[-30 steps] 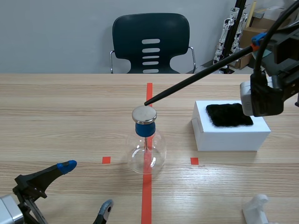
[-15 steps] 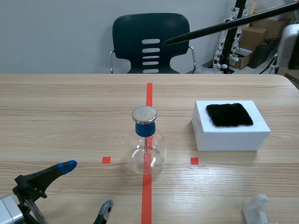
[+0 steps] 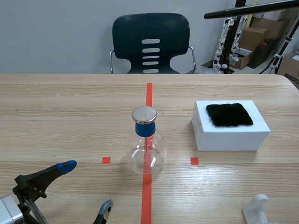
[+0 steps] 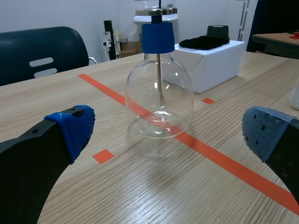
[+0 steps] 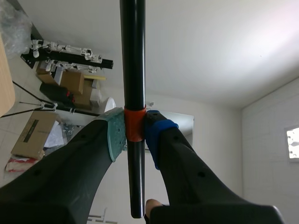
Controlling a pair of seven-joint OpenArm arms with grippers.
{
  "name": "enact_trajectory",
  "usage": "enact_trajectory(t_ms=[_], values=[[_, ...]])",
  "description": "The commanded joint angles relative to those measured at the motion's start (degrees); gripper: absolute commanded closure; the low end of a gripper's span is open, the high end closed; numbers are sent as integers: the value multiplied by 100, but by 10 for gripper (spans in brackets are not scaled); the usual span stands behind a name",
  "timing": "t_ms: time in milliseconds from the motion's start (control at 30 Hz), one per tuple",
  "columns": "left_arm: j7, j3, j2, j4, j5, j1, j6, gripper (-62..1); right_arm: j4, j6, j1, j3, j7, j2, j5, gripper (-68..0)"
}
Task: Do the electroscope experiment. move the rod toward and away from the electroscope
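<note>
Broadly, the wooden bench (image 3: 56,102) fills the scene view, with a dark chair (image 3: 150,42) standing behind its far edge. A white box (image 3: 231,135) sits on the bench toward the right arm's side, and a black cloth (image 3: 229,115) lies flat on its top. The electroscope (image 3: 146,149), a clear round flask, stands upright on the red centre tape line, near the box but not touching it. It has a blue stopper (image 3: 145,129) with a metal disc (image 3: 144,114) on top.

The rod (image 3: 252,9) is long and black. It hangs almost level, high up, well apart from the electroscope. The right jaws are clenched on the rod, their pads (image 5: 114,135) pressing the orange band (image 5: 134,125) from both sides.

The left arm (image 3: 35,182) rests low at the near edge of the bench. Its jaws are released and spread wide, with blue pads (image 4: 74,126) on either side and the electroscope ahead of them.
</note>
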Motion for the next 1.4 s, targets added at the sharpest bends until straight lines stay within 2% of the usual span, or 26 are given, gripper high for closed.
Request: enact_trajectory(t_ms=[0, 300, 600, 800, 1067, 1167, 1367], values=[[-81, -15, -2, 81, -17, 15, -9, -623, 63, -57, 101, 37, 33, 90, 66, -17], [-81, -15, -2, 81, -17, 15, -9, -623, 63, -44, 103, 37, 55, 92, 50, -17], [-81, -15, -2, 81, -17, 15, -9, -623, 87, -44, 103, 22, 234, 142, -197, -17], [-81, -15, -2, 81, -17, 15, -7, -623, 273, -61, 155, -293, 140, 295, -476, -17], [-81, -15, -2, 81, -17, 15, -7, -623, 459, -151, 509, -1207, -212, 293, -1032, -17], [-81, -15, -2, 81, -17, 15, -7, -623, 459, -238, 516, -1296, -269, 291, -1064, -17], [-81, -15, -2, 81, -17, 15, -7, -623, 459, -243, 518, -1296, -269, 280, -988, -17]])
